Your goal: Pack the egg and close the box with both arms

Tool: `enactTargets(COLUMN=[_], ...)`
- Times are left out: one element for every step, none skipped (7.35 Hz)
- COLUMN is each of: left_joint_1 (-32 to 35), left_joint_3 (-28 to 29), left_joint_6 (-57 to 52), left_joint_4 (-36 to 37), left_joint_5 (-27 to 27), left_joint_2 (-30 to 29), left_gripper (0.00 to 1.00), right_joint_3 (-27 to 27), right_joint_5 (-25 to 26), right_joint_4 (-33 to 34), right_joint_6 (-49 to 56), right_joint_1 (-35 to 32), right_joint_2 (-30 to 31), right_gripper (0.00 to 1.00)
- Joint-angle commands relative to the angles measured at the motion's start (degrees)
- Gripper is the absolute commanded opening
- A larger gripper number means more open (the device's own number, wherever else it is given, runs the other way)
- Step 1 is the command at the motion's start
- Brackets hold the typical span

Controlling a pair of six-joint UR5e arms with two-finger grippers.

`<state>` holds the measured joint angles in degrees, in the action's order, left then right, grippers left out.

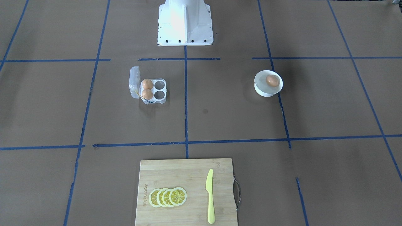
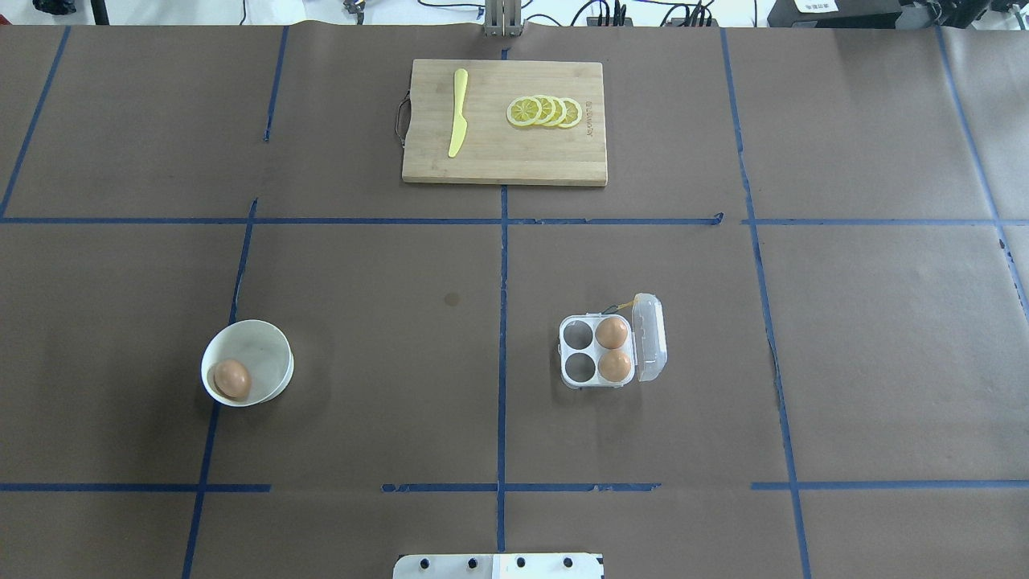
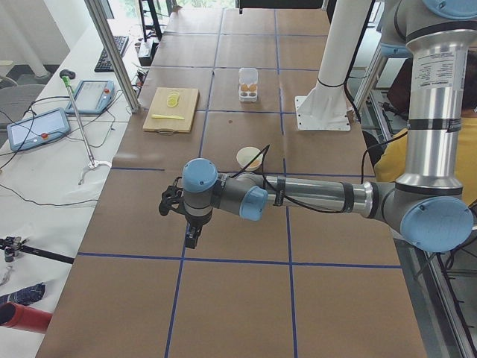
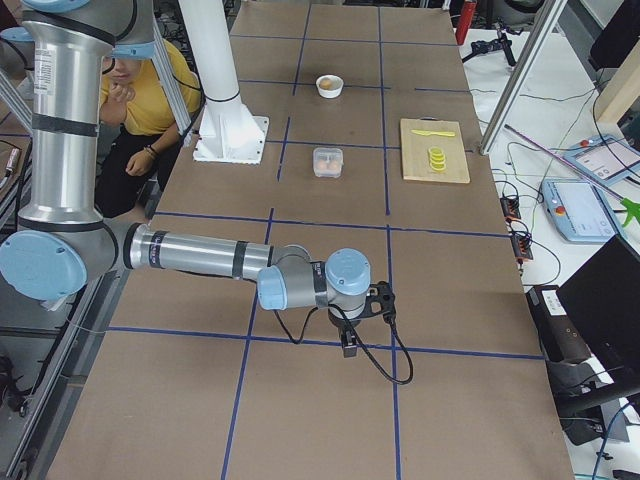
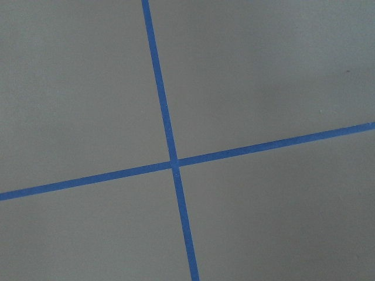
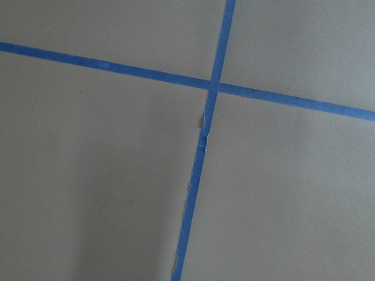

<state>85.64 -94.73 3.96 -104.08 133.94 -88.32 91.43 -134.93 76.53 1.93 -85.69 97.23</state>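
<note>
Left gripper (image 3: 191,237) is seen only in the left side view, pointed down well above the paper. Right gripper (image 4: 350,345) is seen only in the right side view, posed likewise. Whether either pair of fingers is spread or closed cannot be told, and nothing is seen held. Only brown paper and one crossing of blue tape are shown by each wrist camera. Two arms are counted: the left arm (image 3: 313,198) and the right arm (image 4: 190,250), each stretched over its own end of the table.

Three brown eggs are counted. The egg (image 2: 232,378) lies alone in a white bowl (image 2: 265,346) at the lower left of the overhead view. One box (image 2: 596,352), right of centre there, is open, with its clear lid at its right side. Of its four cells, the two beside the lid are filled by two eggs (image 2: 612,331). A thin cord (image 2: 615,307) trails from its upper edge.

One bamboo cutting board (image 2: 498,153) lies at top centre, carrying one yellow knife (image 2: 458,112) and four overlapping lemon slices (image 2: 545,111).

The table (image 2: 362,281) is covered in brown paper gridded with blue tape (image 2: 502,265). A white pedestal (image 1: 185,22) is bolted at its edge. Two teach pendants (image 3: 37,127) rest on a side bench, and a person in a yellow top (image 4: 150,90) sits behind the robot.
</note>
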Motion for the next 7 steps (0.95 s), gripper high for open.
enactTargets(left_joint_1=[0.05, -0.04, -0.13, -0.04, -0.21, -0.82, -2.22], left_joint_3=[-0.19, -1.24, -1.68, -1.51, -1.42, -1.16, -1.51], left_joint_6=[0.17, 0.18, 0.09, 0.0, 0.17, 0.26, 0.35], left_joint_4=[0.19, 0.72, 0.29, 0.54, 0.29, 0.2, 0.28], left_joint_5=[0.0, 0.0, -0.17, -0.35, -0.52, -0.61, -0.61], left_joint_2=[-0.27, -0.8, -1.67, -3.16, -3.17, -3.26, -3.26], left_gripper=[1.0, 1.0, 1.0, 1.0, 1.0, 1.0, 1.0], right_joint_3=[-0.11, -0.28, -0.28, -0.28, -0.2, -0.11, -0.2], right_joint_5=[0.02, 0.1, 0.11, 0.11, 0.02, 0.02, 0.02], right_joint_4=[0.02, 0.02, 0.02, 0.02, 0.02, 0.02, 0.02], right_joint_6=[0.0, 0.0, 0.0, 0.0, -0.09, -0.09, -0.09], right_joint_1=[0.0, 0.0, 0.0, 0.0, 0.0, 0.0, 0.0], right_joint_2=[-0.2, -0.72, -0.9, -1.17, -1.08, -1.17, -1.17], right_gripper=[1.0, 1.0, 1.0, 1.0, 1.0, 1.0, 1.0])
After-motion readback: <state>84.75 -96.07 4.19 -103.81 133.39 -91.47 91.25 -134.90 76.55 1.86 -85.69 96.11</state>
